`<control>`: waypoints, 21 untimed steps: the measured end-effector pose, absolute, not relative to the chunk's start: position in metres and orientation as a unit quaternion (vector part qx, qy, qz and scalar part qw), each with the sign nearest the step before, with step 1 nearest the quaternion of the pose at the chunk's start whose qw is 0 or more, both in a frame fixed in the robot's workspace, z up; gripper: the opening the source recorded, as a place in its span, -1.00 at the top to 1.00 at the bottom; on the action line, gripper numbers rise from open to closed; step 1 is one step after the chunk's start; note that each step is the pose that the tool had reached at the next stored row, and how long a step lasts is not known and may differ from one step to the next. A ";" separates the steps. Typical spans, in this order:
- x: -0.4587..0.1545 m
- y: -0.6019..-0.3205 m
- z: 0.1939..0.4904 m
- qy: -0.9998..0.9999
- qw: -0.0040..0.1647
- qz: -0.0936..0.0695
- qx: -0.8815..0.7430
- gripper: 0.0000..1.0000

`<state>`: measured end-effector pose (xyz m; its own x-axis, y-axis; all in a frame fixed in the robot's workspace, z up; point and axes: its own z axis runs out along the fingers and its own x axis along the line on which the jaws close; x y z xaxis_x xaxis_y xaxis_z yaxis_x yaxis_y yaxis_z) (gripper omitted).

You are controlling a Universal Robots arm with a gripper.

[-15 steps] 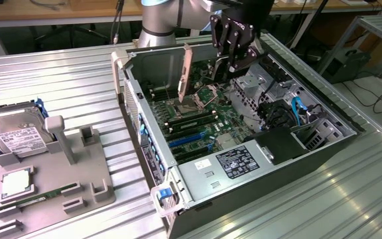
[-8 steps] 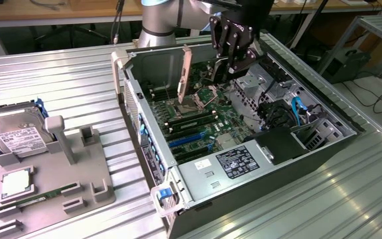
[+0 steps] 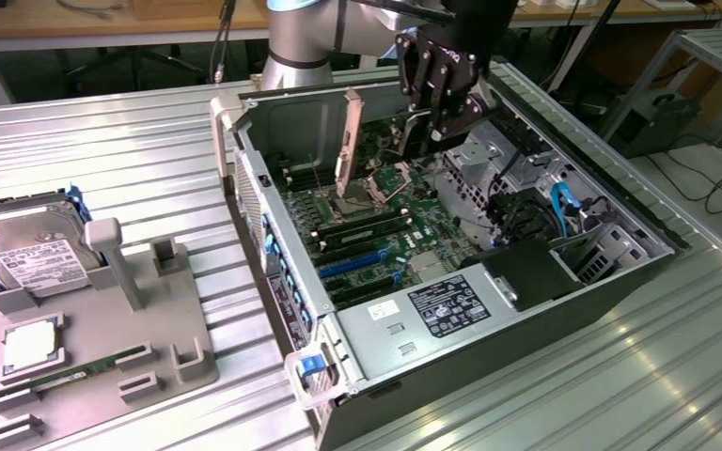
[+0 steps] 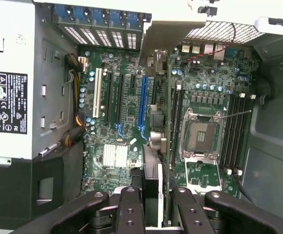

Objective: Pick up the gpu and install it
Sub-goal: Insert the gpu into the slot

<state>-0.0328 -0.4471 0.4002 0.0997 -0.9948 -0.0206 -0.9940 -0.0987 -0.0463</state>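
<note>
Right now I see the gpu (image 3: 351, 141) on edge, bracket up, hanging inside the open case (image 3: 612, 282) above the motherboard (image 3: 386, 235). My gripper (image 4: 151, 204) is partly closed, clamping the card's end. Around nine o'clock from the case, a grey tray (image 3: 148, 348) carries the hard drive (image 3: 29, 249).

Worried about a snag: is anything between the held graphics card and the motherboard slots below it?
Nothing visible does. The thin dark circuit card with pale metal bracket, gripped by the hand, hangs over the green motherboard's bare slots.
</note>
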 end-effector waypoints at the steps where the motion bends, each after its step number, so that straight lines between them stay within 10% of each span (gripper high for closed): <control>1: -0.033 -0.447 0.400 0.671 0.024 -0.008 -0.741 0.44; 21: -0.033 -0.448 0.390 0.671 0.025 -0.007 -0.741 0.44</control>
<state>-0.0328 -0.4483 0.3903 0.0997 -0.9948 -0.0219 -0.9940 -0.0986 -0.0464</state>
